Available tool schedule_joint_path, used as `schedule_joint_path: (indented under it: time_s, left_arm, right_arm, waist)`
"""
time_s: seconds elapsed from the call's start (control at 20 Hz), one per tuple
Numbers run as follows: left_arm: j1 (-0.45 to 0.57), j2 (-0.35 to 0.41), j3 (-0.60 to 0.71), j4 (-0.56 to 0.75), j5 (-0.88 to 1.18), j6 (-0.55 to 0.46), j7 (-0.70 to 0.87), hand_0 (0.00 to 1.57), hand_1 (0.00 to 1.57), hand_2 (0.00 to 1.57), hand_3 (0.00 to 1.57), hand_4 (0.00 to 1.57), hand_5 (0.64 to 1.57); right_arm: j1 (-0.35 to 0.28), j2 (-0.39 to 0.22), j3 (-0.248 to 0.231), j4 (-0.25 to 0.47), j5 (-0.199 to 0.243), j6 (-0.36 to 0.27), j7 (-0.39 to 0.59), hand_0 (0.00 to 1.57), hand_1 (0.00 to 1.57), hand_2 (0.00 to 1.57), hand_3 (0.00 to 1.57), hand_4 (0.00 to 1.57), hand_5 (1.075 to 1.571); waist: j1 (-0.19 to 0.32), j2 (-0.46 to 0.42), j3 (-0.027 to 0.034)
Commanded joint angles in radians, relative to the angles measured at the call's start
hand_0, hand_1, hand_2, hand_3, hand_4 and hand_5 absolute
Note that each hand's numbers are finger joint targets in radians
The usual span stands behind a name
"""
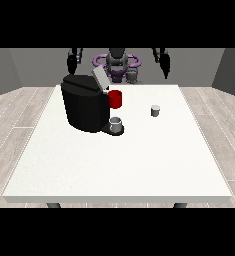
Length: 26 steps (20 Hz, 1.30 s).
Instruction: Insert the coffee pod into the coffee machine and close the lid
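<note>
Coffee pod on table; well apart from hand.

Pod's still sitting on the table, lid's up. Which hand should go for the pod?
Probably the robot's left, the hand at the view's right. The small grey coffee pod stands on that side of the white table, while the black coffee machine blocks the other hand.
</note>
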Motion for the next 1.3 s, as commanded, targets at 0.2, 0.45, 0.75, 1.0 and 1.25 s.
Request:
schedule_joint_path:
  time_s: [0.2,0.45,0.75,1.0,1.25]
  left_arm:
    - [-0.081,0.001,0.029,0.023,0.048,-0.063,-0.088,0.0,0.0,0.0,0.0,0.27,1.571]
    - [-0.024,0.037,0.018,0.023,0.021,-0.108,-0.14,0.0,0.0,0.0,0.0,0.24,1.571]
    - [-0.125,0.161,0.08,0.142,-0.075,-0.121,-0.187,0.0,0.0,0.0,0.0,0.0,1.571]
    - [-0.289,0.246,0.178,0.303,-0.009,-0.183,-0.081,0.0,0.0,0.0,0.0,0.0,1.571]
    - [-0.375,0.27,0.161,0.389,-0.052,-0.195,-0.062,0.0,0.0,0.0,0.0,0.0,1.571]
  right_arm:
    - [-0.04,0.007,-0.007,0.029,-0.018,0.021,0.044,0.0,0.0,0.0,0.0,0.13,1.571]
    - [-0.009,0.073,-0.079,0.019,-0.013,-0.115,-0.073,0.0,0.0,0.0,0.0,0.09,1.571]
    - [-0.012,0.059,-0.068,0.04,-0.025,-0.065,-0.127,0.0,0.0,0.0,0.0,0.17,1.571]
    - [-0.058,0.082,-0.01,-0.058,-0.002,-0.093,-0.01,0.0,0.0,0.0,0.0,0.17,1.571]
    - [-0.089,0.052,-0.047,0.048,-0.045,-0.039,-0.156,0.0,0.0,0.0,0.0,0.23,1.571]
  waist:
    - [-0.019,0.01,-0.0172]
    - [-0.027,-0.023,-0.017]
    - [-0.069,0.054,-0.017]
    - [-0.145,0.082,-0.0176]
    - [-0.143,0.17,-0.0168]
